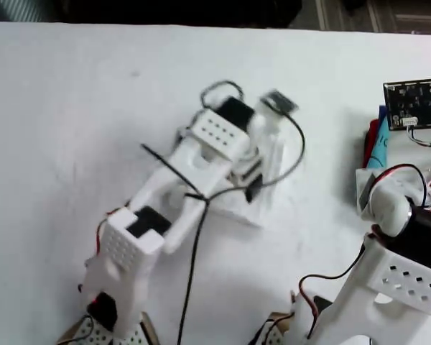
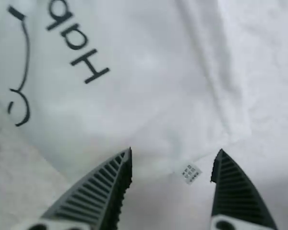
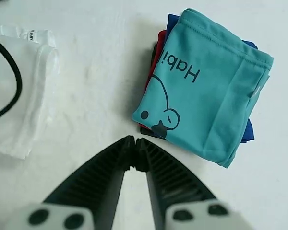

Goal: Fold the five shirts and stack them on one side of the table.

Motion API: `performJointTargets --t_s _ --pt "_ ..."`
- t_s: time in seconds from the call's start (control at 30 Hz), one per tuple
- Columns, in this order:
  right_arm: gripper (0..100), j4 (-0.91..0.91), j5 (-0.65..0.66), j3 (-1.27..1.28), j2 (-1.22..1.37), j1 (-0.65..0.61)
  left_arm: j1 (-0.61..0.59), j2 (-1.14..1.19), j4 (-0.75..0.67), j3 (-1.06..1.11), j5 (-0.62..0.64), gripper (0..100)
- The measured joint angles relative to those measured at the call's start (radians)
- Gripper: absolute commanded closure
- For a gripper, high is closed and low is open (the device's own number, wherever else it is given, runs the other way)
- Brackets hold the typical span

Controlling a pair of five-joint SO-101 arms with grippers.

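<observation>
Left end effector (image 2: pixel 174 151) spread over white shirt (image 2: pixel 182 72), black print.

It was probably a robotics lab or maker's workbench: a white-covered counter (image 1: pixel 50 129) carried a left arm (image 1: pixel 140 244) and a right arm (image 1: pixel 402 284) of white printed plastic, with loose black and red wiring (image 1: pixel 192 266) exposed, and a bare circuit board (image 1: pixel 414 104) beside the right arm.
</observation>
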Motion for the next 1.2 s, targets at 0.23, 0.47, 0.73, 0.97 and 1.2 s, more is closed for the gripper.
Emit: performJointTargets --t_s 0.23,0.47,0.73,0.97,1.2 --pt "98.1 0.0 0.0 0.0 0.0 0.0 -0.069 -0.029 0.002 -0.023 -0.021 77" --pt "98.1 -0.003 0.0 0.175 0.002 -0.114 -0.29 -0.212 0.002 -0.023 -0.044 88" --pt "98.1 -0.103 -0.103 0.315 0.057 -0.43 -0.629 -0.542 0.003 -0.028 -0.238 89" --pt "97.0 -0.123 -0.235 0.196 0.4 -0.597 -0.924 -0.657 0.003 -0.041 -0.256 89" --pt "77.9 -0.114 -0.371 -0.141 0.746 -0.646 -1.16 -0.698 0.003 -0.041 -0.327 91"
